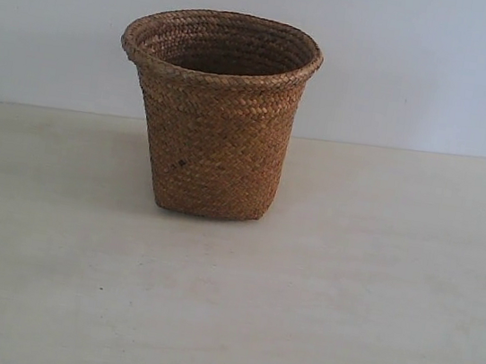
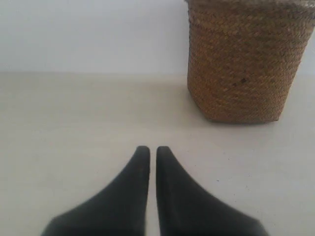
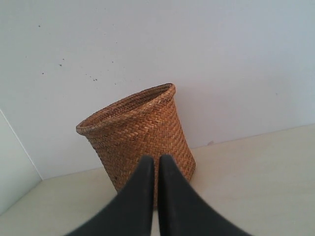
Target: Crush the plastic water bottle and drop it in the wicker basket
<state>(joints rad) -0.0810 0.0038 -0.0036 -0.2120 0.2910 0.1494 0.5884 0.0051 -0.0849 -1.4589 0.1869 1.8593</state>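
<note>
— Toward the back of the pale matte tabletop (image 1: 371, 300), before the plain white wall (image 1: 423, 62), what is to be seen?

— A brown woven wicker basket (image 1: 212, 142) of tapered bucket shape is stood upright there, near the middle of the exterior view. Its long axis is held vertical. The flared braided rim (image 1: 217, 77) is turned upward and the narrower base is set flat on the tabletop.

— What is hidden or cut off?

— Only the upper inner wall is shown. The bottom of the inside is screened by the near wall, so what is held in it cannot be told. In the left wrist view the rim is cropped by the picture's edge. In the right wrist view the basket's lower front is covered by the black fingers (image 3: 138, 196).

— Are any marks made out?

— A small dark spot (image 1: 181, 163) is seen on the basket's side, and a few dark specks (image 3: 61, 64) are scattered on the wall.

— How are the jaws held?

— The left gripper (image 2: 152, 153) is clenched, with only a thin slit left between its black tapered fingers and nothing gripped. It is seen against bare tabletop, apart from the basket. The right gripper (image 3: 156, 162) is likewise drawn closed on nothing and is pointed at the basket.
</note>
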